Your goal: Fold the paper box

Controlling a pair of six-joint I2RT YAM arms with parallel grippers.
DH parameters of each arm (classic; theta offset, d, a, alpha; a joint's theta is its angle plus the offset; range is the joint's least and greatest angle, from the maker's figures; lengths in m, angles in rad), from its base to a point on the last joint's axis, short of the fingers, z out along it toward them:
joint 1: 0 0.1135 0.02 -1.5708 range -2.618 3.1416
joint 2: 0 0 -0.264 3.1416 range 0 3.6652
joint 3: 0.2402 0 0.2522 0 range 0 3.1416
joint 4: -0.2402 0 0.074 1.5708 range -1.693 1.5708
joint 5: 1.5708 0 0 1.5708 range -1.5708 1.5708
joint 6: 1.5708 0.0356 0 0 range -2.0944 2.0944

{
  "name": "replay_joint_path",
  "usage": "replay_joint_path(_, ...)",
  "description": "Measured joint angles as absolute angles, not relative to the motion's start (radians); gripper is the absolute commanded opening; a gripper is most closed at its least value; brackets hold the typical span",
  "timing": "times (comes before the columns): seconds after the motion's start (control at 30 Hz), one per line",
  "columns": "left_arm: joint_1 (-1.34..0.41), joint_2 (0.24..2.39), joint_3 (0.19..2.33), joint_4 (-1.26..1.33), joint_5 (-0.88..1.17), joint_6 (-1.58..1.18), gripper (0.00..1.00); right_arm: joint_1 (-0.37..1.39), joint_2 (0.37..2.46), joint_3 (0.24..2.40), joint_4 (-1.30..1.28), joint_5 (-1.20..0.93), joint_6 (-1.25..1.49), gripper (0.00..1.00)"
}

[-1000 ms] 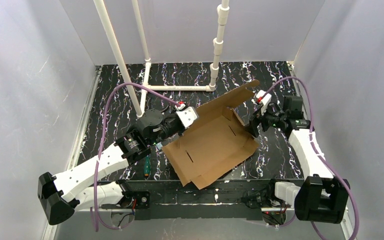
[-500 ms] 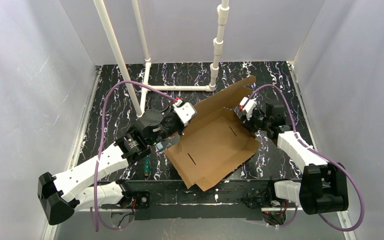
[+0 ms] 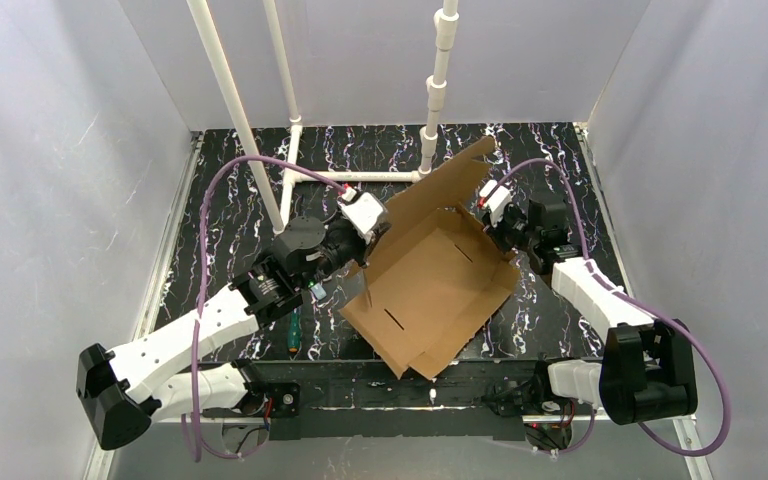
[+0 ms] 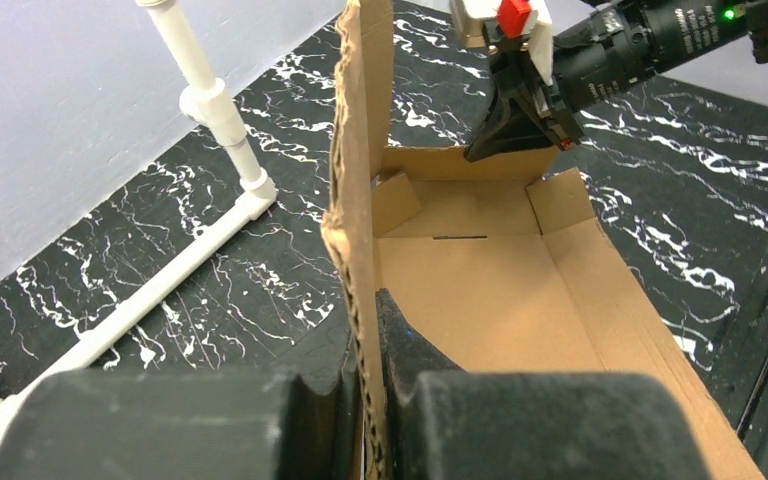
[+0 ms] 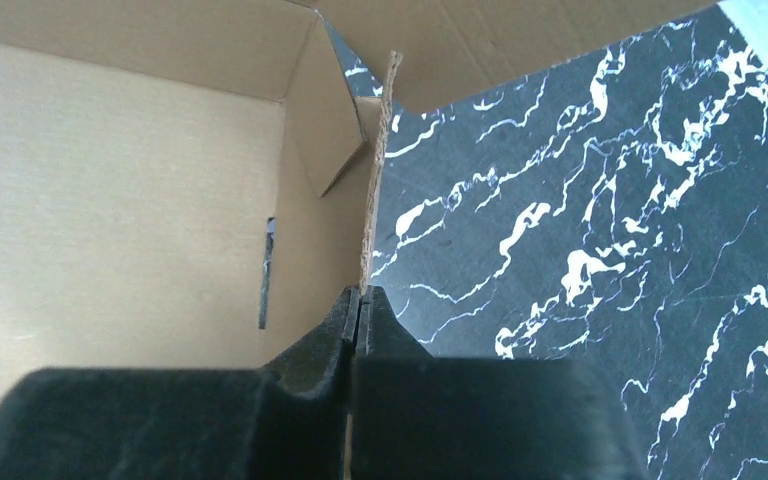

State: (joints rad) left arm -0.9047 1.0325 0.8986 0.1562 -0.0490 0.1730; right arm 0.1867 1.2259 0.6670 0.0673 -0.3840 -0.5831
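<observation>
Even, diffuse white light from overhead, bright in all three views; no glare on the black marbled tabletop [image 3: 360, 145], only soft-edged shadows inside the folds of the paper box [image 3: 430, 290]. Overhead view sharp from centre to corners, pale enclosure walls [image 3: 60, 200] a little washed. Wrist views: left fingers [image 4: 160, 425] and right fingers [image 5: 160, 420] dark, underexposed and blurred along the bottom edge, cardboard and marbling beyond in focus, mild wide-angle stretch at the margins.

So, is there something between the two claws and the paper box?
Nothing visible. The left claw and the right claw each pinch a raised wall of the paper box directly, cardboard between the fingers.
</observation>
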Motion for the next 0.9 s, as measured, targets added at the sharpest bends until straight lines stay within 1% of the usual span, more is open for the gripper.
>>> replay_joint_path(0.1,-0.882,1.032,0.899,0.173,-0.053,0.127,0.0,0.187,1.226,0.696,0.062,-0.407,-0.571,0.01)
replay_joint_path(0.33,-0.764,1.019,0.905,0.188,-0.023,-0.029,0.0,0.187,1.226,0.751,0.012,-0.487,-0.611,0.01)
replay_joint_path(0.57,-0.666,1.024,0.937,0.209,0.073,-0.157,0.0,0.186,1.233,0.798,0.01,-0.524,-0.627,0.01)
replay_joint_path(0.9,-0.541,1.103,0.992,0.27,0.221,-0.4,0.0,0.186,1.26,0.809,0.116,-0.533,-0.584,0.01)
